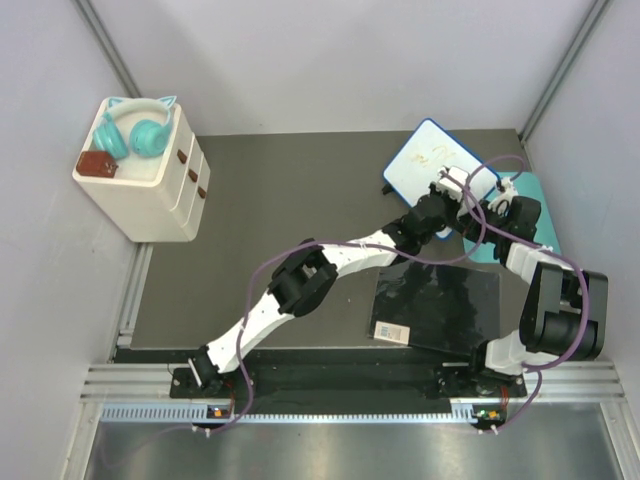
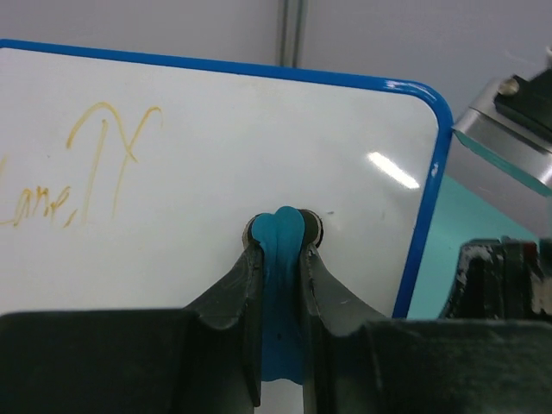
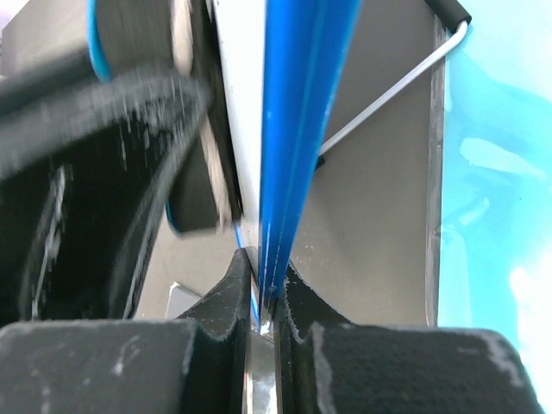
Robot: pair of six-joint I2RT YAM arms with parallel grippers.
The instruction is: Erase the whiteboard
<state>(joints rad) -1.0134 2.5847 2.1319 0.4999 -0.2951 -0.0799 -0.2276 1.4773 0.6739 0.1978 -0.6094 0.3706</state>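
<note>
Blue wiping pad (image 2: pixel 280 345), pinched tight in my left gripper (image 2: pixel 282 237), meets the whiteboard (image 1: pixel 430 160), tilted at the table's far right beside the teal mat (image 2: pixel 444 259). Yellow scribbles (image 2: pixel 95 164) await wiping. My right gripper (image 3: pixel 263 285) clamps the blue rim (image 3: pixel 302 112), steadying it.

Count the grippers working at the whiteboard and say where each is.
2. The left gripper, shut on a blue pad, holds it against the whiteboard face, right of the yellow writing. The right gripper is clamped on the board's blue rim.

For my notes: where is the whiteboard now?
Top view: the whiteboard is far right, beside the teal mat, its edge pinched by the right tool.
</note>
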